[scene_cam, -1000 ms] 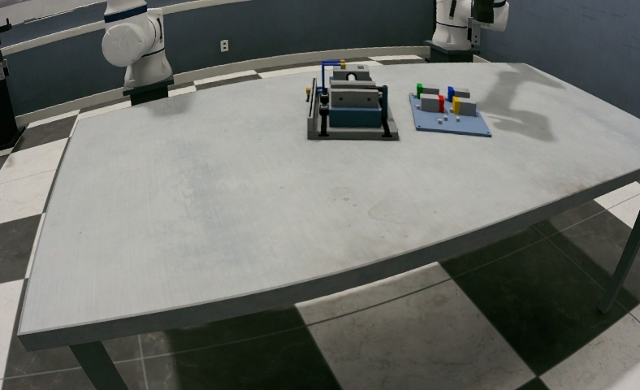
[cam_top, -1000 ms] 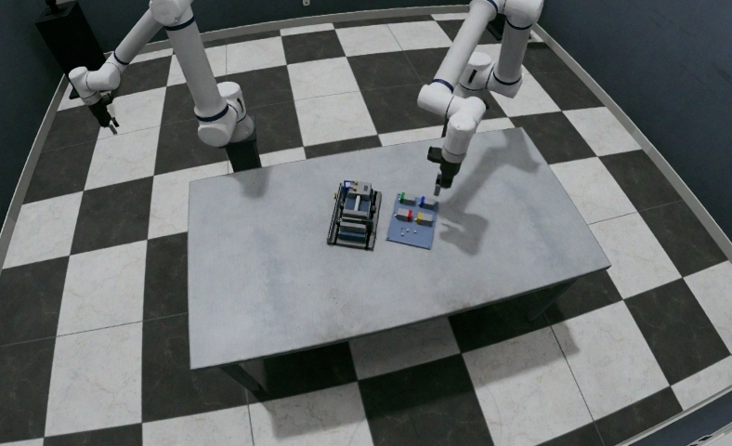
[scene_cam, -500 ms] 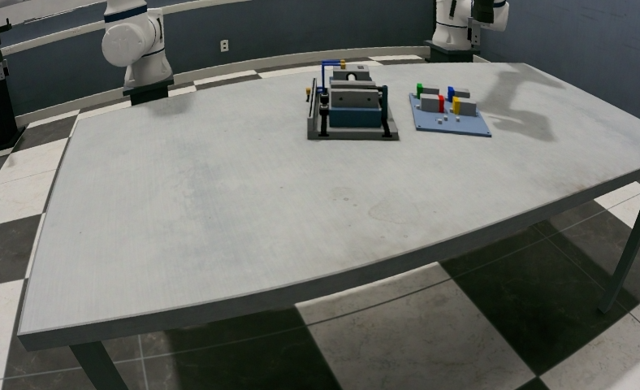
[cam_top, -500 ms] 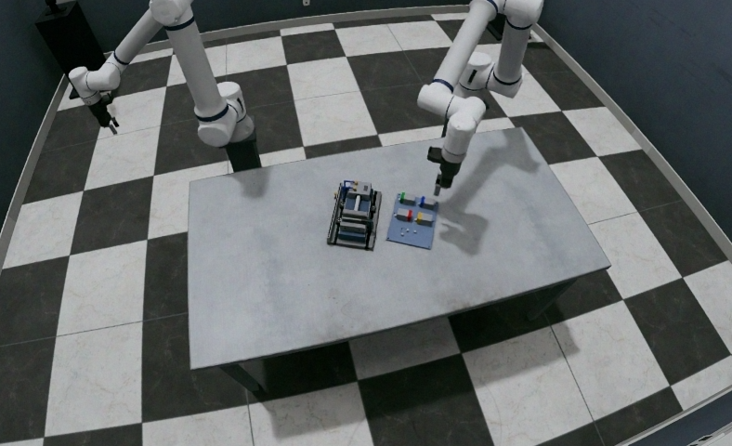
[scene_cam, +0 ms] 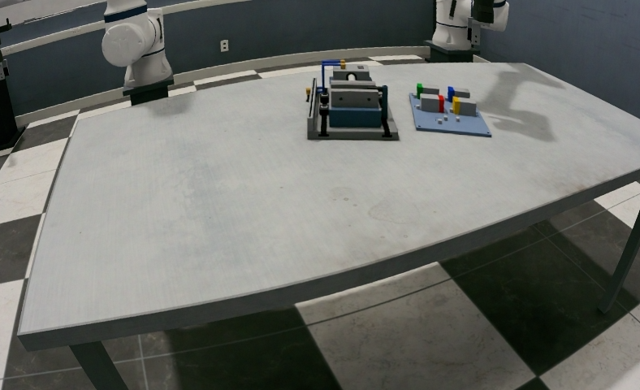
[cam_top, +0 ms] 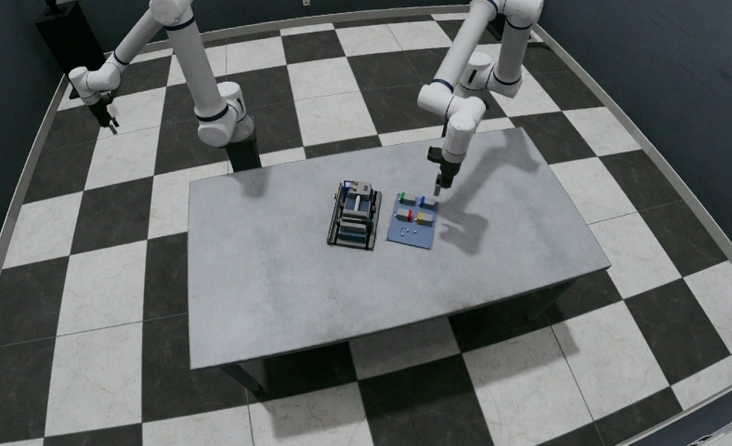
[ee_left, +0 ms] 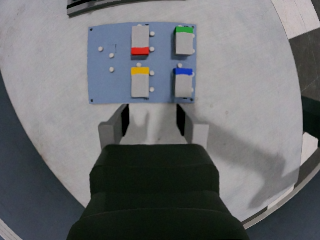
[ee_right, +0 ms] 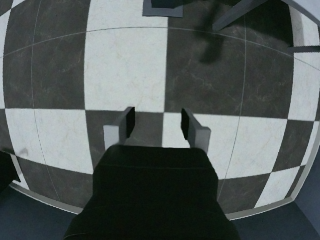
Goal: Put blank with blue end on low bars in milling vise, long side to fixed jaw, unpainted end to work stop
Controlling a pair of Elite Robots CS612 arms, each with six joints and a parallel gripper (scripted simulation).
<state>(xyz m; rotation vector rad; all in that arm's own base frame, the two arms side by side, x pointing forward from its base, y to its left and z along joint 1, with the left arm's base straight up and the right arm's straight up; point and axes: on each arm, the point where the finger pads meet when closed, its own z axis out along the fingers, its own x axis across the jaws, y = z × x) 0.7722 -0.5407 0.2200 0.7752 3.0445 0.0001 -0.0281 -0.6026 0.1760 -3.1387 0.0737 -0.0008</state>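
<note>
The blank with the blue end [cam_top: 427, 203] [scene_cam: 461, 93] [ee_left: 183, 86] stands on the blue plate [cam_top: 422, 242] [scene_cam: 454, 129] [ee_left: 111, 90], at a corner in the left wrist view. My left gripper [cam_top: 437, 190] [ee_left: 152, 113] is open and empty, above and just beside the plate's edge near that blank. The milling vise [cam_top: 359, 220] [scene_cam: 355, 117] stands beside the plate; its end block without hoses faces the exterior view. The bars and work stop between the jaws cannot be made out. My right gripper [cam_top: 113, 129] [ee_right: 157, 117] is open and empty, over the floor away from the table.
Blanks with green [cam_top: 409, 199] [ee_left: 184, 44], red [cam_top: 403, 214] [ee_left: 140, 38] and yellow [cam_top: 424, 218] [ee_left: 140, 86] ends stand on the plate near the blue-ended one, among small pegs. Blue hoses [scene_cam: 332, 62] rise at the vise's back. The table [cam_top: 281, 287] reaches far beyond both.
</note>
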